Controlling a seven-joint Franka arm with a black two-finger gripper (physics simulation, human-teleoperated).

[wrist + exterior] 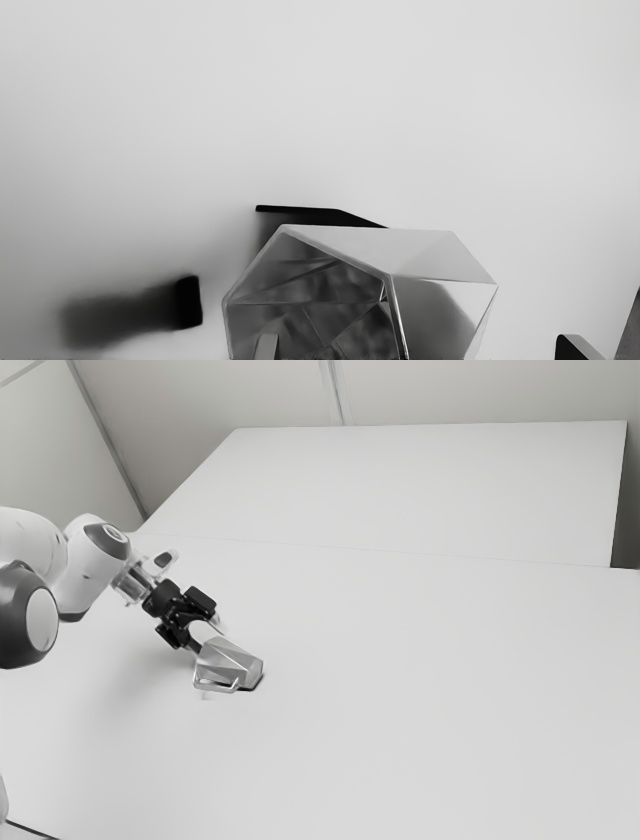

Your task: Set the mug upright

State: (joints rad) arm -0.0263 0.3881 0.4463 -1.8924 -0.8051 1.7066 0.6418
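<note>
We saw one mug (pixel 230 657), grey, shiny and faceted, lying on its side on the one surface (pixel 420 720) beneath it. It lay toward eight o'clock from the centre of the exterior view. Its one handle (pixel 212 688) lay toward seven o'clock from the mug's body in that view, low by the surface, and its open mouth (pixel 310 300) faced our tool (pixel 208 637).

We had one arm (pixel 82 575), coming in from nine o'clock in the exterior view. Its wrist sloped down toward four o'clock, so the tool came at the mug aslant from between ten and eleven o'clock, low over the surface and right beside the mouth. In the wrist view our tool (pixel 419 347) stood spread, its two fingers (pixel 575 347) wide apart. One overlapped the mug's mouth and the other was out past the mug's outer wall, with a gap between; we could not tell whether the first reached inside or touched the rim.

A dark, blunt-ended shadow (pixel 189 302) fell on the surface near the mouth, beyond the finger that overlapped it. Toward one o'clock from the exterior view's centre, one pale, flat panel (pixel 440 490) adjoined the surface, with pale walls (pixel 200 395) behind.
</note>
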